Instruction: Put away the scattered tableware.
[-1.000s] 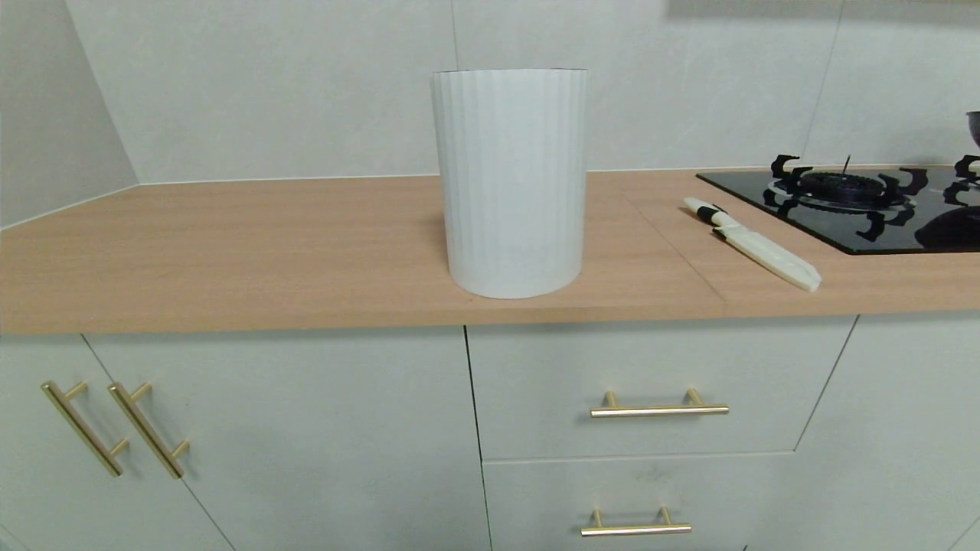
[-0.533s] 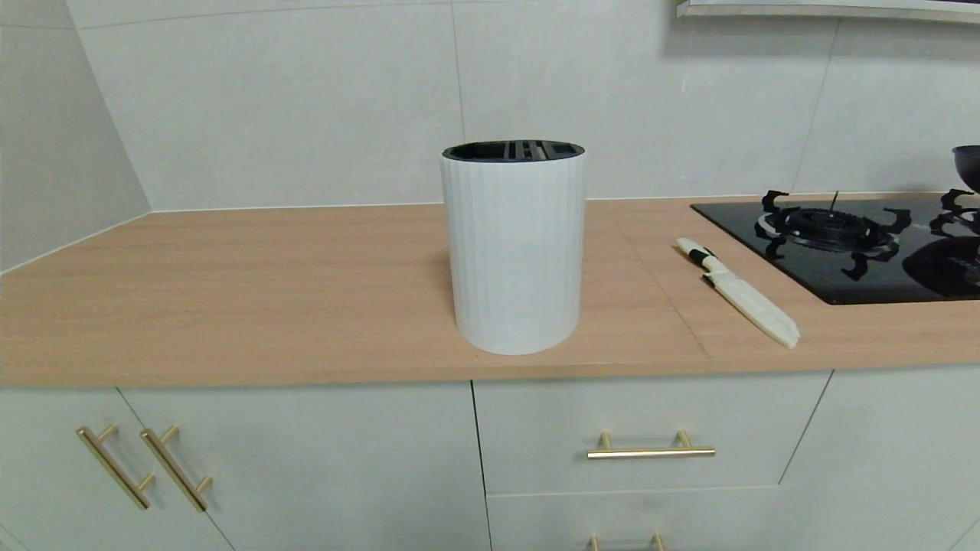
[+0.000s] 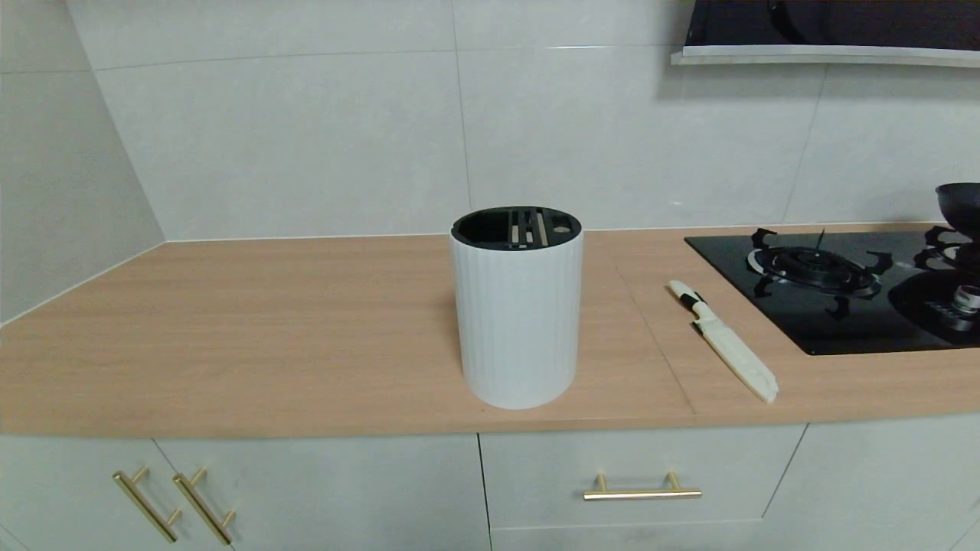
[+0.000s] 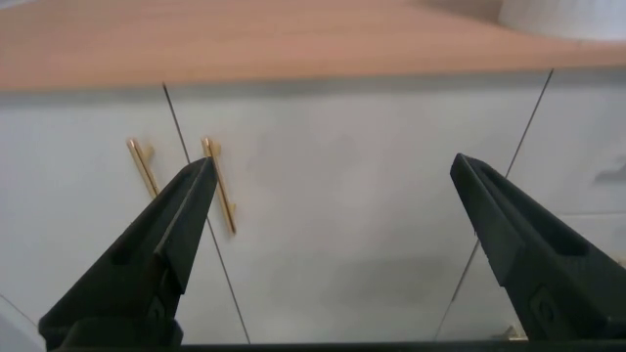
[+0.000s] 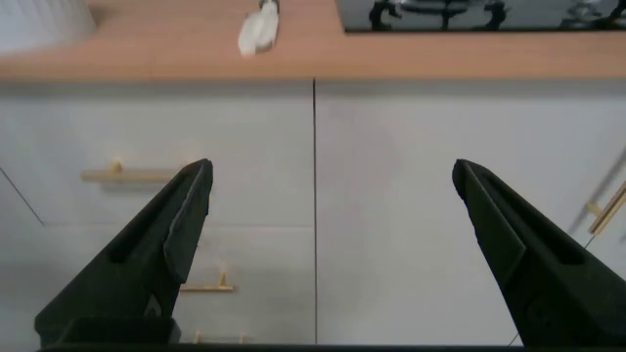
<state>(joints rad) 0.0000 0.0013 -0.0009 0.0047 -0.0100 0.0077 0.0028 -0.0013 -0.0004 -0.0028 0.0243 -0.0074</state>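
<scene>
Wooden countertop carried the knife lying flat between slotted holder and hob, likely bound for a slot, while my left pincer and right pincer hung spread, empty, facing the cabinets.

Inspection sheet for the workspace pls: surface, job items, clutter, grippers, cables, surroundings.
Surface: wooden countertop over pale cabinets.
Job's things: knife lies flat, right of the white slotted holder, apart from it, beside the hob.
Clutter: nothing seen.
Grippers: left gripper and right gripper both open, empty, facing the cabinet fronts.
Cables: nothing seen.
Surroundings: black gas hob at right, hood above, tiled wall behind.
</scene>
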